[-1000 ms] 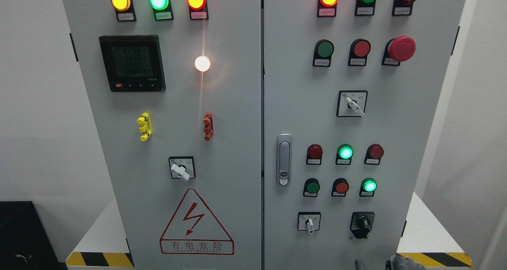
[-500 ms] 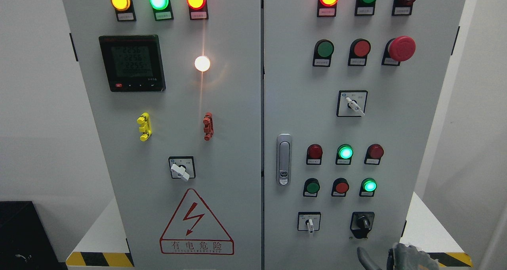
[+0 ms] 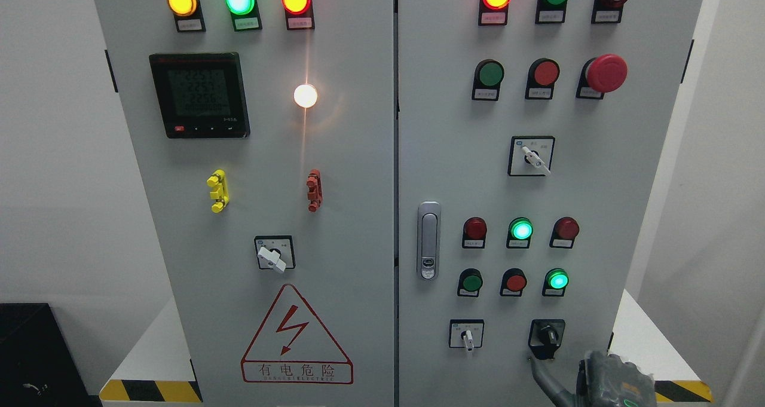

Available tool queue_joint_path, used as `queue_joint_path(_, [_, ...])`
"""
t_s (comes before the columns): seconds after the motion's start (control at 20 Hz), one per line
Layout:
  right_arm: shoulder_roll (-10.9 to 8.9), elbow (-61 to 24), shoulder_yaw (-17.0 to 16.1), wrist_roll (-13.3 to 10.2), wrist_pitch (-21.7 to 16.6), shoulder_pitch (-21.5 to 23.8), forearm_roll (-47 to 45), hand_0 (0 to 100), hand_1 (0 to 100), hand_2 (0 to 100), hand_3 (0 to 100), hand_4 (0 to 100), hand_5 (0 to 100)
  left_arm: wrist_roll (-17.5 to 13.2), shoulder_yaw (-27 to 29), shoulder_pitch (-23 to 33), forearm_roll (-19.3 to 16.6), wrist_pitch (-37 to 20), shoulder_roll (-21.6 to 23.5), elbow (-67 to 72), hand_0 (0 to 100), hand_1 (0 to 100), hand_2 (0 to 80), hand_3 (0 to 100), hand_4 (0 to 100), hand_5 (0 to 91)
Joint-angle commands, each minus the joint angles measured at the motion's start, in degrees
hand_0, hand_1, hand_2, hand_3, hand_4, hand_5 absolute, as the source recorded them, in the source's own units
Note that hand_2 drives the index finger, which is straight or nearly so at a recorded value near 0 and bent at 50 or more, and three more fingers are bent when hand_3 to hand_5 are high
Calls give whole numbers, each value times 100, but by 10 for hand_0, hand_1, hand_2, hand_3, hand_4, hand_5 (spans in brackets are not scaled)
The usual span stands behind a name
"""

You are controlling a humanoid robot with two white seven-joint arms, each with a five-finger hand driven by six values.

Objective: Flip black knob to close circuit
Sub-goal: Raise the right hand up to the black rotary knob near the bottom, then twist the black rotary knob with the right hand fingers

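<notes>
Knob (image 3: 546,335), black, sits low on the cabinet's right door (image 3: 454,156), beside a white selector switch (image 3: 467,335). My right hand (image 3: 597,383) hovers just below it, one finger reaching toward it, grasping nothing.

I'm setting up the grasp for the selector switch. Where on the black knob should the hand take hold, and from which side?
Pinch the raised bar across the black knob, fingers on its two flat sides, since the round base gives little to turn on. Come from below right, where the right hand shows at the bottom edge, one finger already just beneath the switch.
</notes>
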Motion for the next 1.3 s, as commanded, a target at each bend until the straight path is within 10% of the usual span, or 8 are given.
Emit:
queue_joint_path(0.0, [-8,43,2,113,4,-119,65,0,19,925,1000,921,966,-2,0,123,0,5,0,-132,120,556,0,0,0,0])
queue_joint_path(1.25, [-87,298,-385,272,4,-260,153,0,30,926,1000,922,964,-2,0,123,0,5,0,-132,120,556,0,0,0,0])
